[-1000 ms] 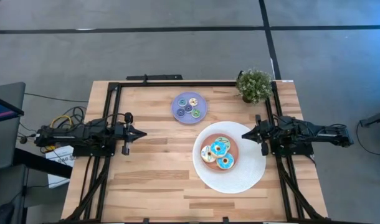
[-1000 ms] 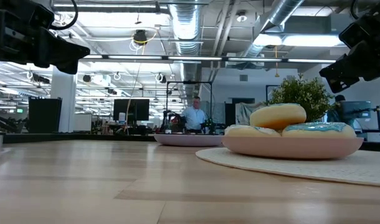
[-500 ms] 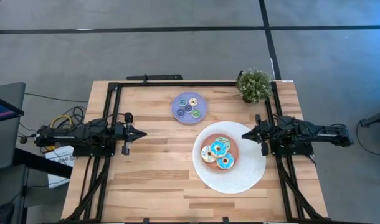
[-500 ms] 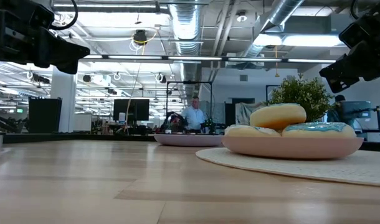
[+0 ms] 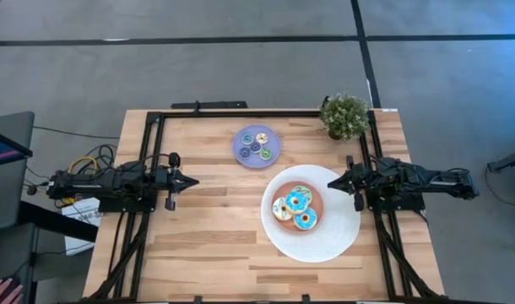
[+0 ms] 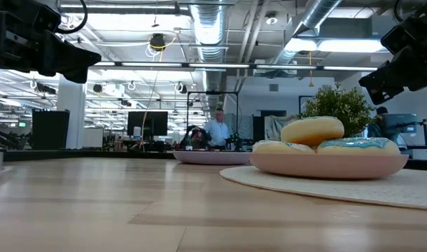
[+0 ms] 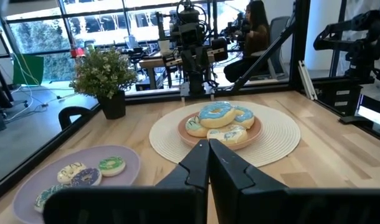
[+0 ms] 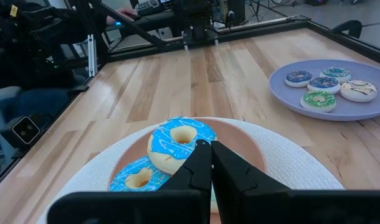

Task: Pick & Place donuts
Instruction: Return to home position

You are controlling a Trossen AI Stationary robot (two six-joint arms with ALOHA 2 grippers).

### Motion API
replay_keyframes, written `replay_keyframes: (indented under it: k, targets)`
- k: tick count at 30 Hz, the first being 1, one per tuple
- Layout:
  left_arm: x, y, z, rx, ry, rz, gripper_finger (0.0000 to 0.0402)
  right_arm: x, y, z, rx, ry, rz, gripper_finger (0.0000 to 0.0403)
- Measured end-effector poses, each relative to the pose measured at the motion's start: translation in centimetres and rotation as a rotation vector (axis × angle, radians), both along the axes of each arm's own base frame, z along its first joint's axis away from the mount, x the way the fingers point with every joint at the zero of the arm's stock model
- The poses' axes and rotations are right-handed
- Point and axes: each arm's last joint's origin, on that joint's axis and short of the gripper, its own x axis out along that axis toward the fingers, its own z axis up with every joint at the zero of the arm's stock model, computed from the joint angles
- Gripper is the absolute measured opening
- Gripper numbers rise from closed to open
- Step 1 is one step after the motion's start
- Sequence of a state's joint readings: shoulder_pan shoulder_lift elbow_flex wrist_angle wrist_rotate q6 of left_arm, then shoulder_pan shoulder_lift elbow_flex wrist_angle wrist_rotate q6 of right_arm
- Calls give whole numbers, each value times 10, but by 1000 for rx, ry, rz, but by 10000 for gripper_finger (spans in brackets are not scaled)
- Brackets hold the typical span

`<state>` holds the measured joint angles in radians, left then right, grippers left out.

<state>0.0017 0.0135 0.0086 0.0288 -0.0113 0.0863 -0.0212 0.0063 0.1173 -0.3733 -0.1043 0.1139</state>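
Note:
Four larger donuts (image 5: 296, 208) lie bunched on a pink plate on a big white placemat (image 5: 338, 241): two blue, one cream, one yellow-green striped. One blue donut (image 8: 180, 140) rests on top of the others. Several tiny donuts (image 5: 257, 145) lie flat on a lavender plate (image 5: 274, 154) farther back. My left gripper (image 5: 194, 179) hovers shut over the table's left part, well clear of both plates. My right gripper (image 5: 331, 182) hovers shut above the white placemat's right part, pointing at the donuts (image 8: 140, 177).
A small potted plant (image 5: 344, 116) stands at the far right corner, behind the right arm. A black frame (image 5: 241, 114) runs along the table's edges. Bare wood lies between the left gripper and the plates and along the near edge (image 5: 207, 262). People sit beyond the table (image 6: 217, 129).
Both arms have kept still and the donuts have not moved. A person's hand has come into the high view's lower left corner, off the table.

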Motion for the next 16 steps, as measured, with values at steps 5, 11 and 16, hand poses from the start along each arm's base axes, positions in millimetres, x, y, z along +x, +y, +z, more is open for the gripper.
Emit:
replay_keyframes:
  k: [5,11,16]
  targets:
    - [0,0,0,-2,0,0,1,0,0,0,0,0,0,0]
    - [0,0,0,2,0,0,1,0,0,0,0,0,0,0]
    - [0,0,0,5,0,0,1,0,0,0,0,0,0,0]
